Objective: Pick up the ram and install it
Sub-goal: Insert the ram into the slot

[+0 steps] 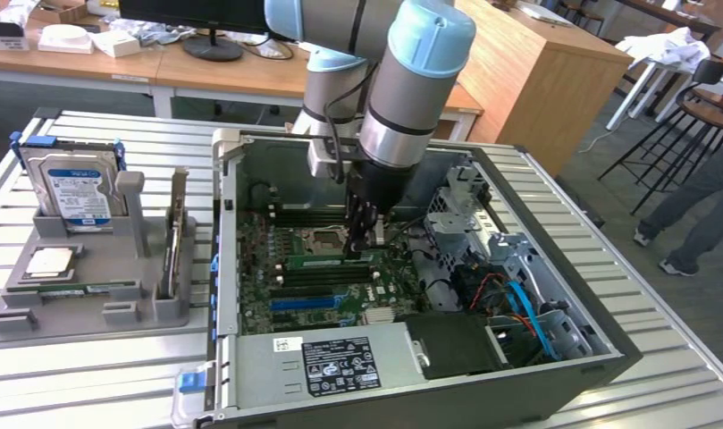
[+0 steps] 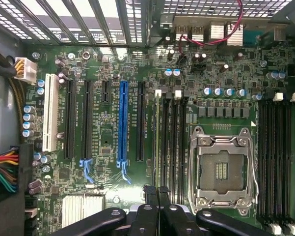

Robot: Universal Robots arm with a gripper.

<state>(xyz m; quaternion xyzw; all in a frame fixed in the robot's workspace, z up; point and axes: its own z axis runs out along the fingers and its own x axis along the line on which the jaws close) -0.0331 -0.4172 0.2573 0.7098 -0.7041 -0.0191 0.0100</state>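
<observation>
**A:** Where's the ram [image 1: 323, 262] right now?

**B:** Centre of the exterior view, inside the open computer case [image 1: 600, 357]. It stands on edge in a memory slot just beside the empty CPU socket [image 1: 325, 239]. Its long axis runs across the frame, left to right.

**A:** And the gripper [image 1: 361, 243]?

**B:** It hangs over the ram's end towards the exterior view's right, fingers pinched nearly together. In the wrist view the ram [image 2: 157, 137] is a thin edge running straight out from the gripper [image 2: 157, 191], parallel to the neighbouring slots. I'd judge it bears on that end, but I can't tell whether it actually clamps the stick.

**A:** Counts?

**B:** One arm, one gripper, one ram on the board, one socket. On the grey tray [image 1: 87, 315] at the frame's left there's one hard drive [image 1: 78, 192], one CPU chip [image 1: 49, 262] and one expansion card [image 1: 172, 241]
</observation>
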